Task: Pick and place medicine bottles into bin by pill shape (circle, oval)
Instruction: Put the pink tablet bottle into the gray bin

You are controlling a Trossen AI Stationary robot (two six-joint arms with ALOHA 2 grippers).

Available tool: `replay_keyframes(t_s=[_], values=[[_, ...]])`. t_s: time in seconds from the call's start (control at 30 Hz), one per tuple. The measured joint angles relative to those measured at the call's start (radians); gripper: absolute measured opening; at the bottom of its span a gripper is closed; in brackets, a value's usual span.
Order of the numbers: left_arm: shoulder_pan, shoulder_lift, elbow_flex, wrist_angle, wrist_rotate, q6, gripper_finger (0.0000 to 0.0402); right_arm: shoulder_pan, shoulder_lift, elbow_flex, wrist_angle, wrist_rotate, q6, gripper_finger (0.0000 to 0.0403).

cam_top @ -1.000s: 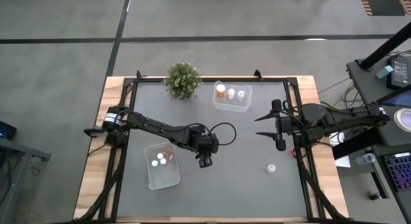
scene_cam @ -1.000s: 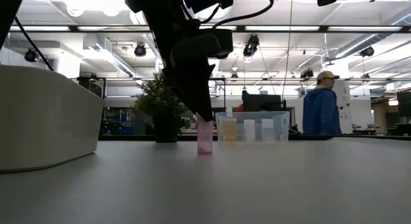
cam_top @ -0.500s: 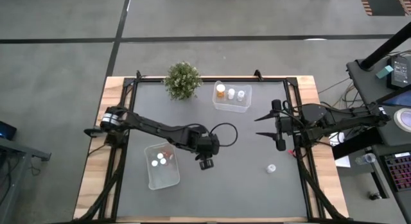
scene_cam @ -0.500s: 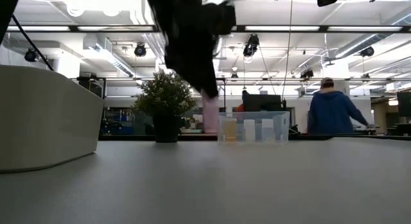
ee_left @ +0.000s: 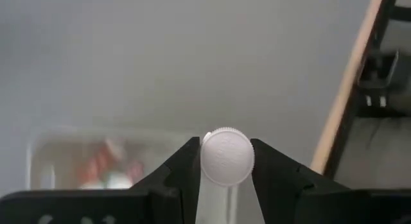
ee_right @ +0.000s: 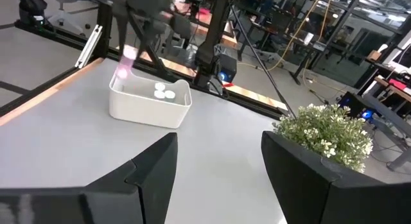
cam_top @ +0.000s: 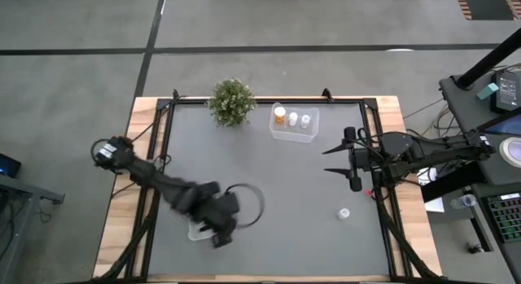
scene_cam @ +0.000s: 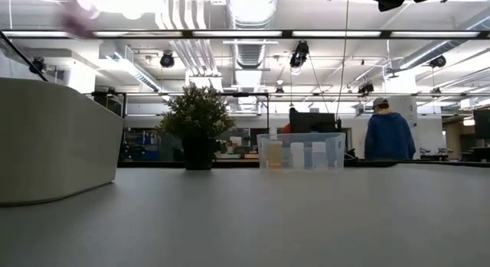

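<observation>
My left gripper (cam_top: pixel 220 235) is shut on a pink medicine bottle with a white cap (ee_left: pixel 227 156). It holds the bottle over the white near-left bin (cam_top: pixel 194 232), which has several bottles in it (ee_left: pixel 106 169). The right wrist view shows the pink bottle (ee_right: pixel 126 60) above that bin (ee_right: pixel 151 102). My right gripper (cam_top: pixel 330 160) is open and empty at the table's right side. A clear far bin (cam_top: pixel 295 121) holds an orange bottle and two white ones. One loose white-capped bottle (cam_top: pixel 344 212) stands on the table at the near right. My left gripper pinches the pink bottle between its two fingers (ee_left: pixel 188 161), one on each side of the body just under the white cap (ee_left: pixel 227 161). The bottle is lifted clear of the table, above the near-left bin. The rest of the body is hidden between the fingers.
A green bushy plant (cam_top: pixel 231 101) stands at the table's far edge, left of the far bin. Black frame rails (cam_top: pixel 383 186) run along the table's sides. The grey table middle (cam_top: pixel 301 186) is bare. A person (scene_cam: pixel 389 129) stands in the room beyond.
My left gripper has lifted the pink bottle off the table's middle. It has carried the bottle up and toward the table's left and near edges, over the near-left bin. It has closed further on the bottle. The person in the background has shifted.
</observation>
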Motion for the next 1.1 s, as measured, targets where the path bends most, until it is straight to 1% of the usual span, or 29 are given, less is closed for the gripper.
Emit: replay_keyframes(t_s=[0.1, 0.2, 0.27, 0.33, 0.47, 0.67, 0.83, 1.0, 1.1], values=[[-0.117, -0.029, -0.038, -0.033, -0.059, -0.147, 0.0102, 0.000, 0.000, 0.000, 0.003, 0.000, 0.006, 0.0219], [-0.225, -0.032, -0.090, -0.054, -0.153, -0.218, 0.0101, 0.000, 0.000, 0.000, 0.003, 0.000, 0.005, 0.0219], [-0.269, -0.031, -0.126, -0.047, -0.191, -0.259, 0.0101, 0.000, 0.000, 0.000, 0.004, 0.000, 0.005, 0.0219], [-0.294, -0.031, -0.167, -0.049, -0.196, -0.315, 0.0101, 0.000, 0.000, 0.000, 0.006, 0.000, 0.005, 0.0219], [-0.299, -0.035, -0.231, -0.047, -0.198, -0.388, 0.0101, 0.001, 0.000, 0.000, 0.008, 0.000, 0.000, 0.0219], [-0.286, -0.038, -0.281, -0.046, -0.211, -0.399, 0.0101, 0.001, 0.000, 0.000, 0.012, 0.000, -0.020, 0.0219], [-0.285, -0.038, -0.351, -0.018, -0.212, -0.407, 0.0101, 0.001, 0.000, 0.000, 0.011, 0.000, -0.023, 0.0219], [-0.283, -0.038, -0.422, -0.001, -0.211, -0.463, 0.0101, 0.001, 0.000, 0.000, 0.010, 0.000, -0.024, 0.0219], [-0.280, -0.038, -0.449, 0.044, -0.210, -0.476, 0.0101, 0.001, 0.000, 0.000, 0.010, 0.000, -0.023, 0.0219]])
